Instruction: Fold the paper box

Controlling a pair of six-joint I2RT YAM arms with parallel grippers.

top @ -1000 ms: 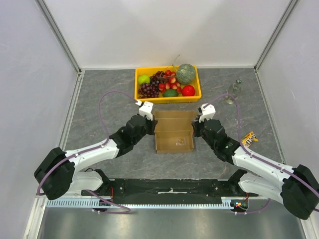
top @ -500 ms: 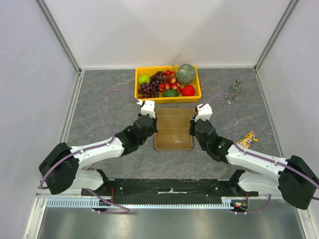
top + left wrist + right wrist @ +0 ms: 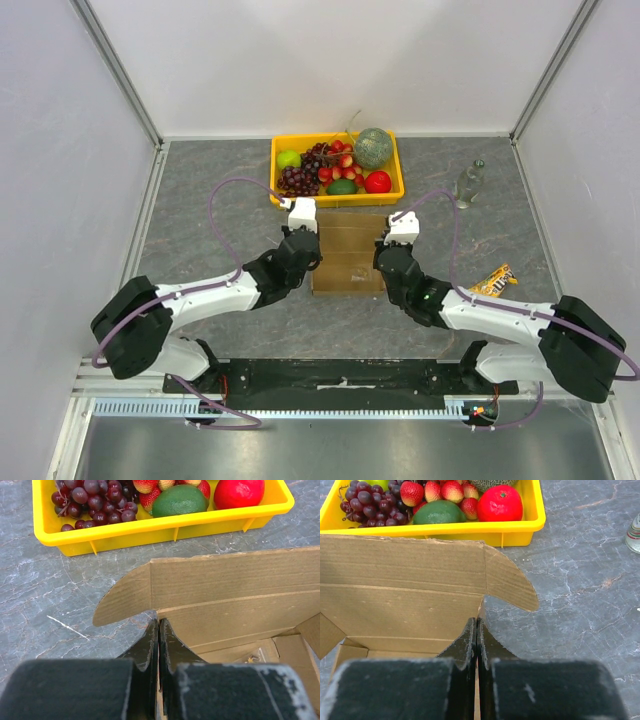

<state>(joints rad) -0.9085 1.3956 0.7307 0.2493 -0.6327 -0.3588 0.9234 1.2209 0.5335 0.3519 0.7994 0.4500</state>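
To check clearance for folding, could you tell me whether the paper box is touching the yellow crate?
Apart. The left wrist view shows bare table between the raised flap of the paper box and the yellow crate.

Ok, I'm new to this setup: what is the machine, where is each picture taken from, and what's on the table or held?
Two robot arms are bolted at the table's near edge, each ending in a two-finger gripper. The wide picture looks down from above and behind them; the other two come from cameras on the wrists. On the table: a brown paper box, partly folded with its far panel raised, a yellow crate of fruit, a bottle and a snack packet. The left gripper and right gripper are shut, tips at the box's sides; whether they pinch cardboard is unclear.
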